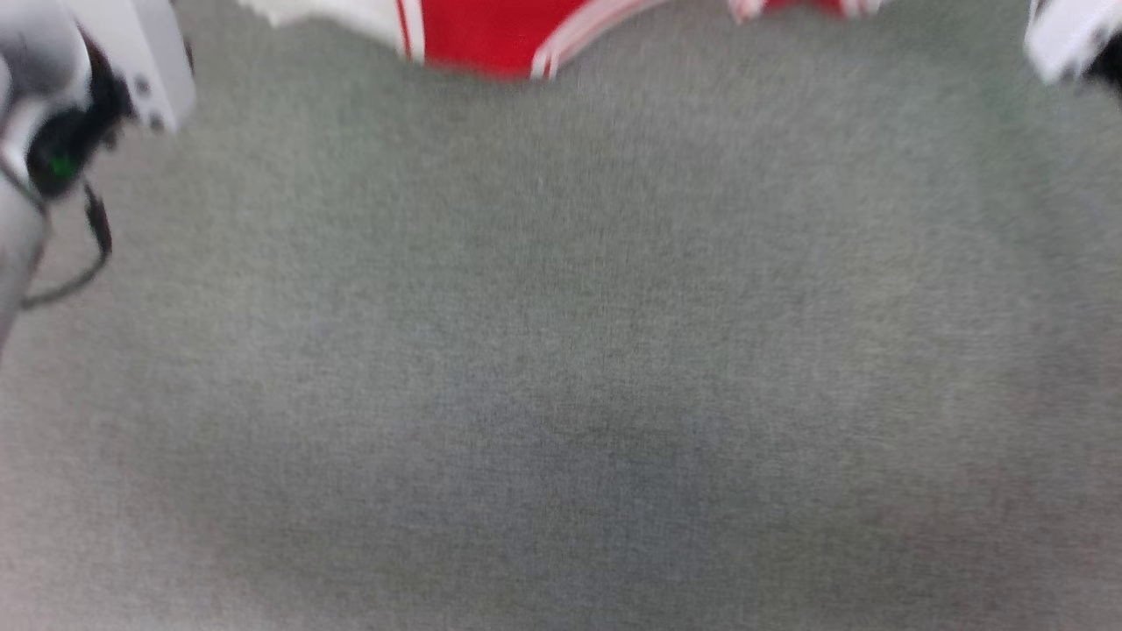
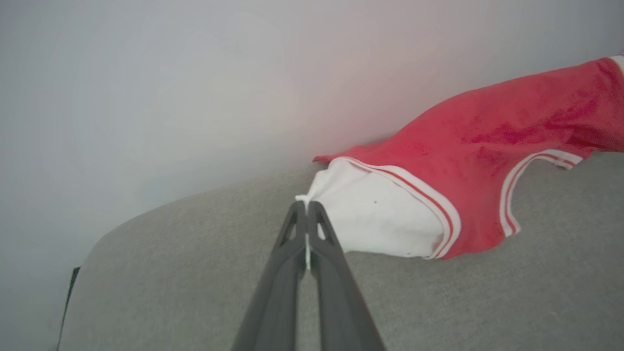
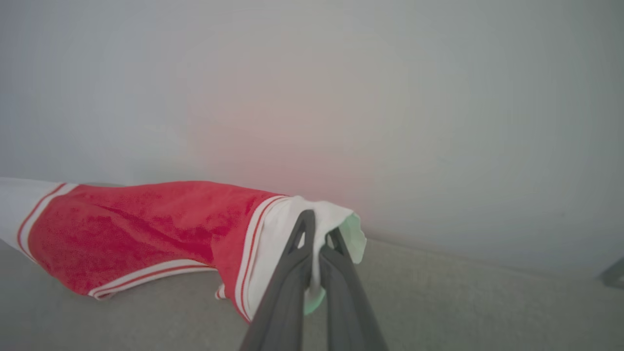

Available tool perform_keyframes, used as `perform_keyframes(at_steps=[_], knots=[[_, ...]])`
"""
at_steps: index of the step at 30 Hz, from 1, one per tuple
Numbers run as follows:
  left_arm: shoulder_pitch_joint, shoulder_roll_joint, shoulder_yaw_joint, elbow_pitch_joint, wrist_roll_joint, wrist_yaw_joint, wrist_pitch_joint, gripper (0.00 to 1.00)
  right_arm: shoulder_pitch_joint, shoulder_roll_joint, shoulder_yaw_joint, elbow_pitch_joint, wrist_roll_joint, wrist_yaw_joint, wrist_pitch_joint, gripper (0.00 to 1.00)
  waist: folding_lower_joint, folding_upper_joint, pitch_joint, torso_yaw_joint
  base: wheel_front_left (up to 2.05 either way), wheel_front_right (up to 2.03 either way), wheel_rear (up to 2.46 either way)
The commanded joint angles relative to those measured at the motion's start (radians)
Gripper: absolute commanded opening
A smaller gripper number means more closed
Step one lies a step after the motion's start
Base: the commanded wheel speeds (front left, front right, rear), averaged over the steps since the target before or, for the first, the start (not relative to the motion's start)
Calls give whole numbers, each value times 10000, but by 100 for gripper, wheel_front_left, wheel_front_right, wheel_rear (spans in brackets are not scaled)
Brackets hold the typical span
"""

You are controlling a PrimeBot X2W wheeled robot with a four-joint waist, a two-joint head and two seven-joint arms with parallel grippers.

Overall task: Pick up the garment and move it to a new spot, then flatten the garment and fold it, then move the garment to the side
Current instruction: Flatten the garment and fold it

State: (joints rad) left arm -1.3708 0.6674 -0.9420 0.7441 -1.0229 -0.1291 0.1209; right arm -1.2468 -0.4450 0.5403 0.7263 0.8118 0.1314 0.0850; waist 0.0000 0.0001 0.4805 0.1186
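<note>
I am holding the garment [image 2: 487,146] stretched between both arms. The left tool [image 2: 307,207] is clamped on one white sleeve tip and the right tool [image 3: 319,231] is pinching the other sleeve. The cloth is sagging low over the far part of the grey tabletop [image 1: 561,350], beside the pale wall [image 2: 146,97]. I am judging that an even, level pull on both ends will serve best. I am seeing no obstacle on the stretch nearer me.
</note>
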Motion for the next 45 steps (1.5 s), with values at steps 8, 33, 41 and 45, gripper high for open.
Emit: perform_keyframes(at_steps=[8, 33, 41, 45], knots=[[2455, 1536, -372, -2226, -615, 537, 648, 0, 2904, -1265, 437, -1872, 1217, -15, 1811, 0, 0, -1, -2839, -517, 0, 0, 0], [8489, 6796, -1073, -11298, -2868, 5302, -289, 0, 11713, -2607, -3097, -7959, 1727, -15, 7133, 0, 0, -1, -3465, -603, 0, 0, 0], [8773, 5956, -1342, -10561, -2692, 5100, -774, 0, 12406, -1062, -3904, -8696, 172, -15, 8183, 0, 0, -1, -3103, -518, 0, 0, 0], [8596, 5457, -1369, -10054, -2526, 4896, -864, 0, 12025, -512, -3873, -8308, -757, -15, 8223, 0, 0, -1, -2970, -481, 0, 0, 0]])
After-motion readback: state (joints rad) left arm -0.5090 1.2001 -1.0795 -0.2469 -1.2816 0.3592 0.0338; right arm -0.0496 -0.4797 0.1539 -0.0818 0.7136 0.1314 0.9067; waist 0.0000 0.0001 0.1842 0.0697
